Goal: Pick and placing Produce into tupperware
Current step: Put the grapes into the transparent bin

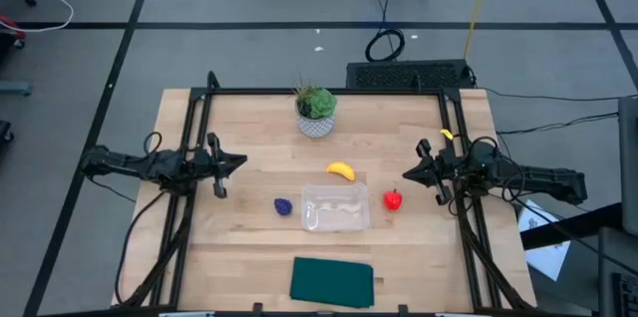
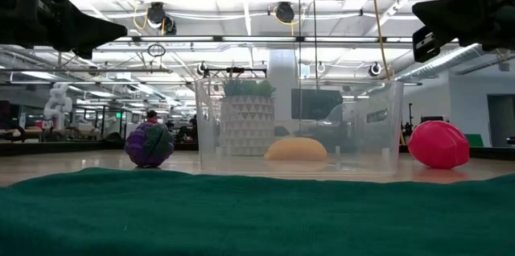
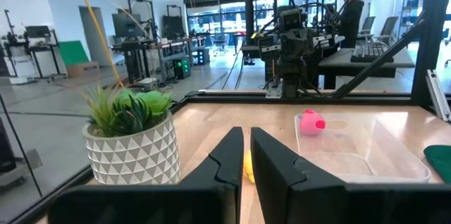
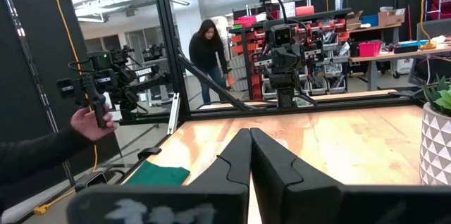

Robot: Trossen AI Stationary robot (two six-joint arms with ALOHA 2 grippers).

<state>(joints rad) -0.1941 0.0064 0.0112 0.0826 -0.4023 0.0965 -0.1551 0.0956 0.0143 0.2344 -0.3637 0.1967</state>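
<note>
Left gripper [image 1: 235, 161]: hung above the table's left side, fingers pressed together and holding nothing, apparently parked clear of the work.
Right gripper [image 1: 411, 173]: mirrored it on the right, jaws likewise closed and empty, just beside the red fruit [image 1: 393, 199].
Tupperware [image 1: 336, 207]: a clear, round-cornered plastic tub, sat empty at the table's centre, within reach of both arms.
Banana [image 1: 341, 169]: curved, smooth and yellow, lay just behind the tub, nearer the potted plant [image 1: 316, 110].
Purple piece [image 1: 284, 205]: dark, roundish and knobbly, rested just left of the tub.
Red fruit: glossy and rounded, stood close to the tub's right wall.
Green cloth [image 1: 332, 281]: a flat rectangle lay at the front edge.
Progress: judged not begun, with all three pieces outside the container.
</note>
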